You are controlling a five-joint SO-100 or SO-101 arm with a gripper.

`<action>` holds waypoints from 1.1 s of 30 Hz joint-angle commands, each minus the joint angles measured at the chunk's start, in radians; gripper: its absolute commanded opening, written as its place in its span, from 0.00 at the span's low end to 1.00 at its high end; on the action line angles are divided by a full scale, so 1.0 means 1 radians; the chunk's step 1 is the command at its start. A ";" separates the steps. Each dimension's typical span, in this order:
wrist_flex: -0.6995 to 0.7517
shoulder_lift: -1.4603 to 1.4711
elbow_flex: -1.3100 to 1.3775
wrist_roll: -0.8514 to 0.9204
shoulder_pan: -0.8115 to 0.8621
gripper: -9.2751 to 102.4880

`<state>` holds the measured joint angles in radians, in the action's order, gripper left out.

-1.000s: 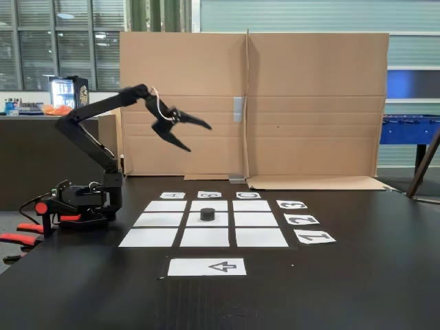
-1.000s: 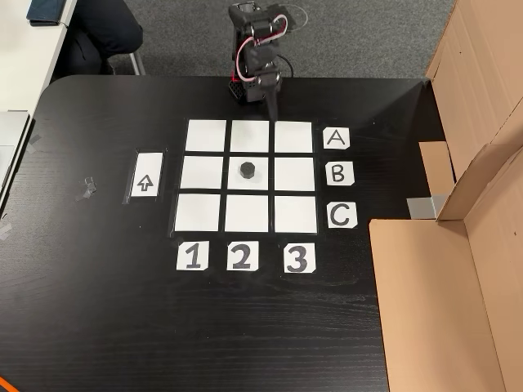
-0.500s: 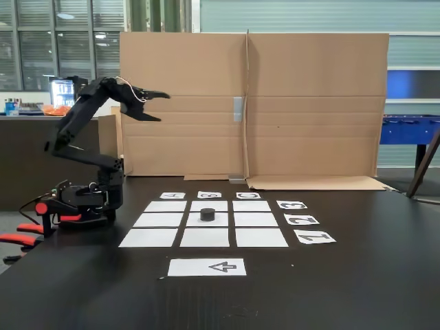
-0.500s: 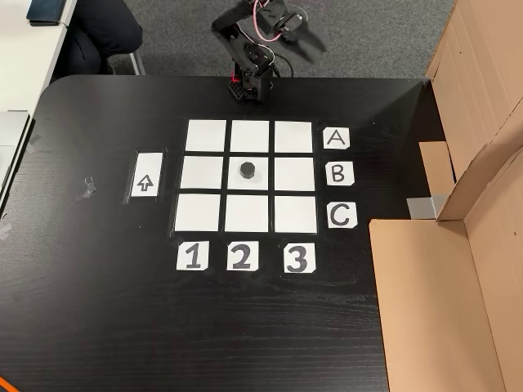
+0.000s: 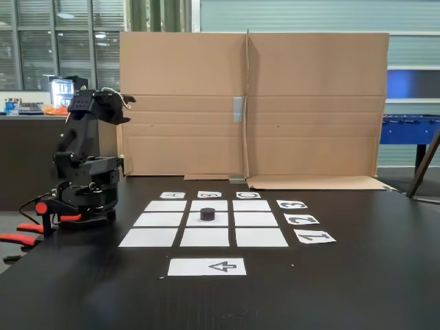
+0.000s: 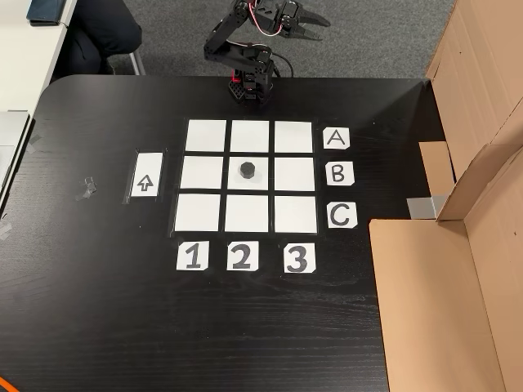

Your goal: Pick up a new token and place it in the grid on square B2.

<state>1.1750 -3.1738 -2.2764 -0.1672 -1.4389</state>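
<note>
A small black token stands upright on square B2, the middle sheet of the grid of white paper rectangles. My gripper is raised high over the arm's base, behind the table's far edge and well away from the grid. Its fingers stand a little apart with nothing between them. The arm is folded back on itself.
Lettered cards and numbered cards edge the grid. A white arrow strip lies beside it. Tall cardboard walls bound one side. A seated person is by the table's corner.
The arm has pulled back from above the grid and folded up over its base, carrying the gripper up and away. The token has stayed on the middle sheet.
</note>
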 commanded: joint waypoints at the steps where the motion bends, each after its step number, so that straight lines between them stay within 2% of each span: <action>1: -0.021 -0.043 -0.028 -0.012 -0.066 0.27; 12: -0.003 -0.152 -0.117 -0.080 -0.225 0.19; 17: -0.008 -0.152 -0.143 -0.083 -0.253 0.08; 33: 0.034 -0.152 -0.227 -0.071 -0.276 0.08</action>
<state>1.2042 -3.3287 -2.5019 -0.2424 -1.7073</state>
